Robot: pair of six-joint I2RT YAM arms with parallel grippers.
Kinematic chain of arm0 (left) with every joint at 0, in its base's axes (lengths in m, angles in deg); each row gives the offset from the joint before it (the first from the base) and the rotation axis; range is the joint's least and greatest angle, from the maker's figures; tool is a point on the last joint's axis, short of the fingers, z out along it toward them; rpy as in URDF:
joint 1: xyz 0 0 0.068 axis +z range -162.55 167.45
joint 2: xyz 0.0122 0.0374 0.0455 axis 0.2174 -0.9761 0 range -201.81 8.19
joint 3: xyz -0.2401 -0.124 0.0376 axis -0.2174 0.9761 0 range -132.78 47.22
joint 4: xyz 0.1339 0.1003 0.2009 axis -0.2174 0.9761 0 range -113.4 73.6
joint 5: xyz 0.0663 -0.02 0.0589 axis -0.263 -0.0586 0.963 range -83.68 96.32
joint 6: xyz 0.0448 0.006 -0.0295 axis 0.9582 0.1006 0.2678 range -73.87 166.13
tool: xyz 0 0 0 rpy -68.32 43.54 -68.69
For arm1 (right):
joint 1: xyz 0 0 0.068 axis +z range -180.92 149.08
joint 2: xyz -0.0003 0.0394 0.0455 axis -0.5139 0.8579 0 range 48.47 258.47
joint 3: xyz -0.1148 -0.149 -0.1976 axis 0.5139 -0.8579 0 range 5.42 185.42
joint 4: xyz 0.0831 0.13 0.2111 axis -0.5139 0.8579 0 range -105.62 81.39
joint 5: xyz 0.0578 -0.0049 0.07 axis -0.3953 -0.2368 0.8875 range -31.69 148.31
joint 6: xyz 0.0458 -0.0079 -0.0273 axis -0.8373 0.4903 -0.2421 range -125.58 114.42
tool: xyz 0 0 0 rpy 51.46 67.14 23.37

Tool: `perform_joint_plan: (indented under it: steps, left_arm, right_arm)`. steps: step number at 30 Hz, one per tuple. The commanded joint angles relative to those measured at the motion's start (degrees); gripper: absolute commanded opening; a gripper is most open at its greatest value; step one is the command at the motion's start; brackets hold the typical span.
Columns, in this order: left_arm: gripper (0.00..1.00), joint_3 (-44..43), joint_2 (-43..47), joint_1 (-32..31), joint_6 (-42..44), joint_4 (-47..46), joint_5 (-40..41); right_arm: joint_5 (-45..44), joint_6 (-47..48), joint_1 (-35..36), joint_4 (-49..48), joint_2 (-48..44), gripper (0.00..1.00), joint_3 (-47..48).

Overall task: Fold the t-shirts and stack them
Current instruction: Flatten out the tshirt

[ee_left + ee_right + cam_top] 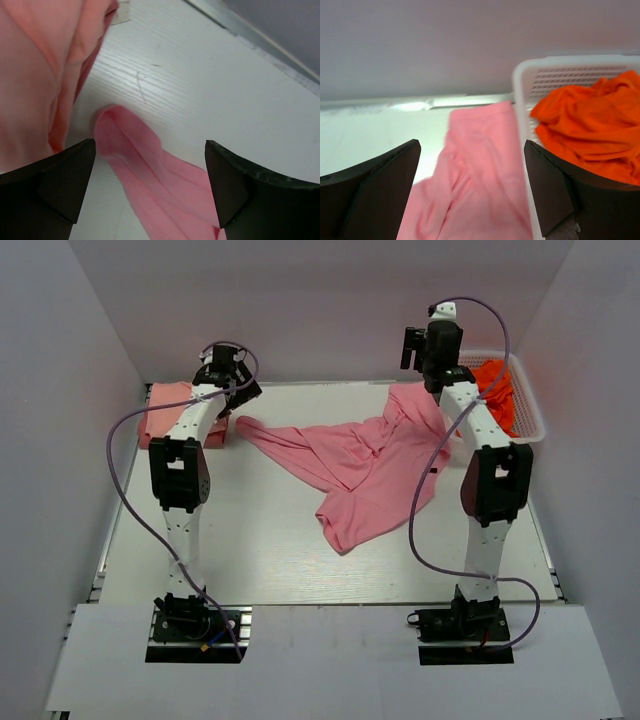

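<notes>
Light, limp & bunched, the rose pink shirt (pixel 365 475) wants pinching at sleeve/hem corners — left gripper (pixel 150 170) and right gripper (pixel 472 170) both gape apart, holding nothing.

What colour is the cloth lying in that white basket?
The cloth is bright orange; the right wrist view shows it best.

The white wood-grain table (pixel 260 550) carries a rose pink cotton t-shirt (pixel 365 465), lying crumpled and spread from its middle towards the far right. A paler salmon pink t-shirt (pixel 165 405) lies folded at the far left corner. A white slotted plastic basket (pixel 535 425) stands at the far right corner.
</notes>
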Motion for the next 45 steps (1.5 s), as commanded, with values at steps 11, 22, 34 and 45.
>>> perform_joint_plan:
  steps: [11, 22, 34, 45]
  left_arm:
    - [1.0, 3.6, -2.8, -2.4, 2.0, -7.4, -17.2]
    - [1.0, 21.3, 3.2, -2.4, -0.7, -7.4, -15.4]
    - [1.0, 51.5, 27.7, -5.5, -1.9, -3.0, -18.0]
    - [1.0, 63.5, 53.6, -7.2, -6.7, 4.6, -10.0]
  right_arm:
    - [32.5, -15.1, 7.3, 12.9, -26.1, 0.9, -34.2]
    - [32.7, -23.5, 10.9, 10.0, -28.8, 0.9, -54.0]
    - [15.5, -24.7, 7.6, 15.6, -19.6, 0.9, -48.6]
    - [11.5, -20.0, 0.8, 20.1, -11.3, 0.9, -36.6]
